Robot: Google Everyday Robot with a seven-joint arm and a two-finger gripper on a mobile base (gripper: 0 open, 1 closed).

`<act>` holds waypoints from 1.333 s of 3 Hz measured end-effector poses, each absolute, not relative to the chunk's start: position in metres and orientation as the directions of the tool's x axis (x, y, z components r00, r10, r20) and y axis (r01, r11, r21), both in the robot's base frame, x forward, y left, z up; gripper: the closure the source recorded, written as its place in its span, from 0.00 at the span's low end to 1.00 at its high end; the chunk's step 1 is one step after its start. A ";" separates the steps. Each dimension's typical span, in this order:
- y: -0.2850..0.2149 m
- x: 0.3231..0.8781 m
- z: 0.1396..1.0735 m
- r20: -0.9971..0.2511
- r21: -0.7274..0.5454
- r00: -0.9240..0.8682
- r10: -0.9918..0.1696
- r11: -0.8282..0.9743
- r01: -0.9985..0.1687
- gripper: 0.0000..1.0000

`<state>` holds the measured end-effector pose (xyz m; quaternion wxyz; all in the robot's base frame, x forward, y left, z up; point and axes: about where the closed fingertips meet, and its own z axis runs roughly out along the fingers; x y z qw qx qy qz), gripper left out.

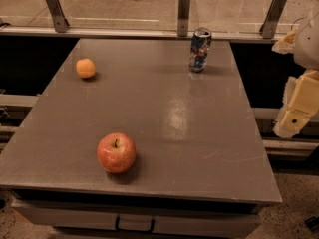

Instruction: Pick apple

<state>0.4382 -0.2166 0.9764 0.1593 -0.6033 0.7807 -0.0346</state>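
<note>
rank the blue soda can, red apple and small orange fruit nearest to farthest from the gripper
From the gripper, off the table on its right side:
1. Blue soda can, back right.
2. Red apple, front left.
3. Small orange fruit, back left.

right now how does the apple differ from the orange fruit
The apple is red and larger; the orange fruit is plain orange and smaller. The apple sits near the front, the orange fruit far back. Both are round. The gripper hangs right of the table.
</note>
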 end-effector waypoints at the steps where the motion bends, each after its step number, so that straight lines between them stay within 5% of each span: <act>1: -0.217 0.438 0.976 -0.207 -0.246 -0.221 -0.953 0.270 -0.931 0.00; 3: -0.177 0.438 0.958 -0.283 -0.201 -0.135 -0.950 0.196 -0.960 0.00; 4: -0.101 0.414 0.926 -0.394 -0.114 -0.001 -0.919 0.050 -0.992 0.00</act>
